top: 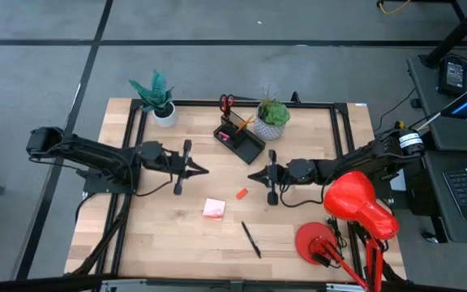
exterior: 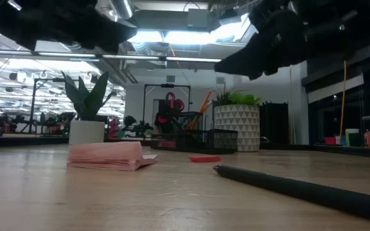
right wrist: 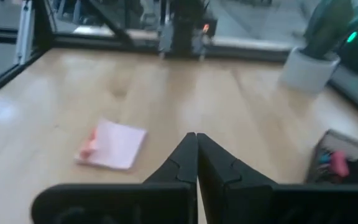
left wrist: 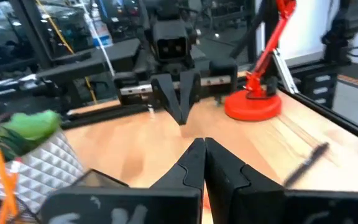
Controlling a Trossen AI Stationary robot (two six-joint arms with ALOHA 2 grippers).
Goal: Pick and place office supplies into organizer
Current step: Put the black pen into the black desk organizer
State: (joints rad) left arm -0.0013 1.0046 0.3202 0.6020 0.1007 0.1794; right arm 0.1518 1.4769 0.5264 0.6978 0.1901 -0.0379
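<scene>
Pale wooden tabletop (top: 160, 243) carries a pink sticky-note pad (top: 214, 208) just below the clenched, empty left gripper (top: 203, 170), which should spread its fingers and descend squarely; right gripper (top: 252, 174) moves clenched opposite, beneath the organizer (top: 242, 139).

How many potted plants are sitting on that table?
2. One dark-leaved plant stands at the far left corner; one green plant stands just right of the black organizer. None seems hidden.
</scene>
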